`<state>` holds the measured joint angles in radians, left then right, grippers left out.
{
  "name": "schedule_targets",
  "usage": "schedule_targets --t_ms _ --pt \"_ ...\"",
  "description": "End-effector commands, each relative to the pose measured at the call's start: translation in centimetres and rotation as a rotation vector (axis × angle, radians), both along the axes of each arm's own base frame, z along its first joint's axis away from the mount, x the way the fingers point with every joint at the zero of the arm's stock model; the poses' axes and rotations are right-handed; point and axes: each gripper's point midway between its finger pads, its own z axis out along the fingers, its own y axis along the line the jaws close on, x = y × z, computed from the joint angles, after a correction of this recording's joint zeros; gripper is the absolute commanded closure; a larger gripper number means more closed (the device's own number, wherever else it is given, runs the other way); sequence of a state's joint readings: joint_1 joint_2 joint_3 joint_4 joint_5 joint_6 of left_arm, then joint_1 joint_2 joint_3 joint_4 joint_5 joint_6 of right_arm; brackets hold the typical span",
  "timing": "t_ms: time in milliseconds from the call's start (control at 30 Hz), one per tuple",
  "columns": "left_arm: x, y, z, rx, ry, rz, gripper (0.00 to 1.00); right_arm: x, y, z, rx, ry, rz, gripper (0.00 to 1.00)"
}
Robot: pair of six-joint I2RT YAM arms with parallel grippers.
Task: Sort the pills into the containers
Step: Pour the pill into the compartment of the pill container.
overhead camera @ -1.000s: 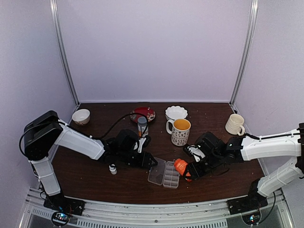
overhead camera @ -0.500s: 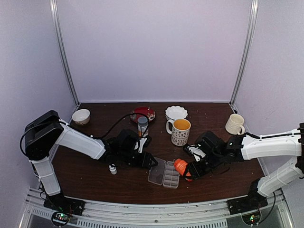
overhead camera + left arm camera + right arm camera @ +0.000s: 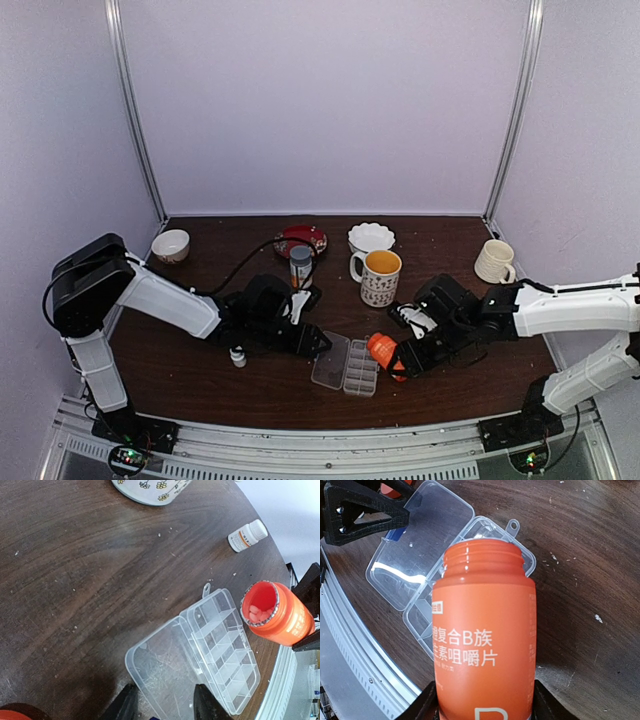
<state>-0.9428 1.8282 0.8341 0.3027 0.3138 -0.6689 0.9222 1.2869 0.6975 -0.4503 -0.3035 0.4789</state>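
Overhead view only: both arms reaching to lower centre of the brown table point(image 3: 200, 385). Along the back, a small bowl point(image 3: 170, 244), red plate point(image 3: 302, 239), grey-capped bottle point(image 3: 299, 265), scalloped white bowl point(image 3: 371, 236), flowered mug point(image 3: 380, 277) and, far right, a cream mug point(image 3: 494, 261).

Left wrist view only: looks straight into the open mouth of the orange bottle point(image 3: 280, 615) at the right edge, with a few pale pills point(image 3: 254, 611) heaped against its lower inner wall. Also a small white bottle point(image 3: 247, 535) standing upright, upper right.

Right wrist view only: shows the orange bottle's flank filling the centre, with printed label and bare threaded neck, mouth pointing up-frame over the tabbed end of the pill box point(image 3: 415, 555). Touching or not, cannot tell.

Pill box: clear plastic, opened flat at lower centre of the overhead view, between the two grippers. Lid point(image 3: 160, 672) to the left, cells point(image 3: 225, 650) in two rows to the right.

Left gripper point(image 3: 164, 707): fingers spread at the bottom edge of its view, the lid's near corner seen between them. Contact with it unclear.

Right gripper point(image 3: 485, 707): clamped on the orange bottle, one finger on each side of its body, bottle tipped on its side.
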Motion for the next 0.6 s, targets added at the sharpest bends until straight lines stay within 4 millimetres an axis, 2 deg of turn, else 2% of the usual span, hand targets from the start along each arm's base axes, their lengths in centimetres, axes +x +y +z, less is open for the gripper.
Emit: schedule_targets --t_ms 0,67,167,300,400,500,567 --pt "0.2 -0.6 0.6 -0.04 -0.067 -0.028 0.59 0.5 -0.3 0.9 -0.033 -0.011 -0.004 1.0" --pt "0.2 -0.5 0.6 -0.042 -0.07 -0.026 0.59 0.4 0.3 1.4 0.019 -0.015 -0.004 1.0" --pt "0.2 -0.5 0.6 -0.042 -0.071 -0.023 0.59 0.8 -0.7 0.4 -0.059 -0.019 -0.035 1.0" --pt "0.3 -0.4 0.5 -0.041 -0.073 -0.017 0.59 0.6 0.6 1.3 0.029 -0.022 -0.012 1.0" --pt "0.2 -0.4 0.5 -0.045 -0.074 -0.019 0.59 1.3 -0.7 0.7 -0.07 -0.037 -0.032 1.0" --pt "0.3 -0.4 0.6 -0.049 -0.075 -0.018 0.59 0.6 0.9 1.2 0.023 -0.006 0.003 1.0" --pt "0.2 -0.4 0.5 -0.048 -0.075 -0.018 0.59 1.1 0.5 0.8 0.003 -0.024 -0.028 1.0"
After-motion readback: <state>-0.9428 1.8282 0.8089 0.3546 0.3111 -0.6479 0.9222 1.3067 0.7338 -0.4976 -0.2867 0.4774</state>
